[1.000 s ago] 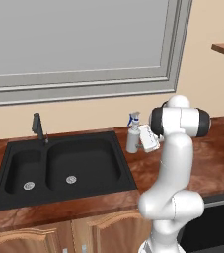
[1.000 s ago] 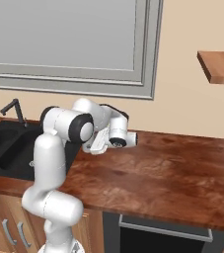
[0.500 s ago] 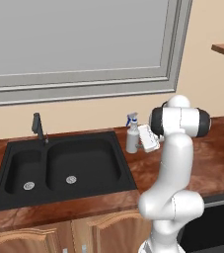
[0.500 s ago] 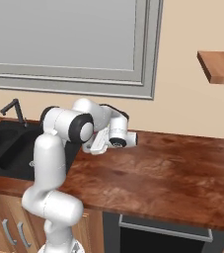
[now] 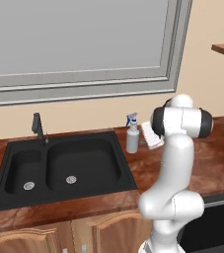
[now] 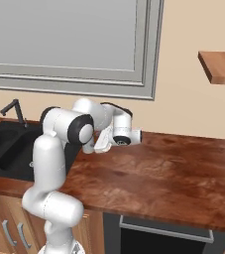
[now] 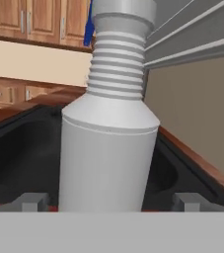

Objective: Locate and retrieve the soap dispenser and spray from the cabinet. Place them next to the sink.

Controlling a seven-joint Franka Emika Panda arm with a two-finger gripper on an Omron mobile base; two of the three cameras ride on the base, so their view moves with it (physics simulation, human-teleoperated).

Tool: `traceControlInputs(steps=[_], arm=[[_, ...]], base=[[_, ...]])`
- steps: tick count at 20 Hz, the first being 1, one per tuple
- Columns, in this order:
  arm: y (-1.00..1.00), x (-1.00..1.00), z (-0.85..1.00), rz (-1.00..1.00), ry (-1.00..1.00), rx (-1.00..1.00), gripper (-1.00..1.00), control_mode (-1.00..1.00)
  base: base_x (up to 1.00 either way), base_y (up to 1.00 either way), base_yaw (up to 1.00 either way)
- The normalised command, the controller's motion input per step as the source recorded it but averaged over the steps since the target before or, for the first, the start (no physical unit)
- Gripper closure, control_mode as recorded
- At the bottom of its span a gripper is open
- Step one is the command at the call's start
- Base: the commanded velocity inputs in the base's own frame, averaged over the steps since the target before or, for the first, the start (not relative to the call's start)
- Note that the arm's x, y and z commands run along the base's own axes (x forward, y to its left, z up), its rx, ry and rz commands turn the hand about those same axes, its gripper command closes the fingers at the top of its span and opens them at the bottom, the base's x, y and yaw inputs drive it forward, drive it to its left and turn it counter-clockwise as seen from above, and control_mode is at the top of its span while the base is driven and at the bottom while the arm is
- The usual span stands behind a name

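The spray [image 5: 131,138], a grey bottle with a white ribbed neck and a blue trigger, stands upright on the countertop just right of the black sink [image 5: 86,159]. My gripper [image 5: 142,140] reaches it from the right and is open. In the hand view the spray [image 7: 108,148] rises between my two fingertips [image 7: 32,200], with a gap on each side. From the right base view my gripper [image 6: 100,145] is partly behind my own arm and the sink [image 6: 5,149] lies to the left. The cabinet [image 6: 220,67] is bare on the wall, high to the right. The soap dispenser is out of view.
A slim dark faucet [image 5: 38,127] stands behind the sink's left basin. The wooden countertop [image 6: 173,173] stretches wide to the right of the bottle. A large window [image 5: 79,44] fills the wall behind. Oak cupboard doors [image 5: 108,237] and a dark appliance front [image 6: 163,240] lie below.
My jaws have spread a little wider on both sides of the spray. The bottle stays upright in the same spot and my arm has barely moved.
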Motion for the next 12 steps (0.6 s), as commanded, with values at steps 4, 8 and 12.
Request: traceControlInputs(steps=[4,8,12], arm=[[-0.28,0.0,0.14,0.0,0.01,-0.04,-1.0,-1.0],[-0.34,0.0,0.14,0.0,0.01,-0.06,-1.0,-1.0],[-0.38,-0.17,0.2,0.0,0.0,-0.06,-1.0,-1.0]], base=[[0.0,0.0,0.0],[0.0,0.0,0.0],[0.0,0.0,0.0]])
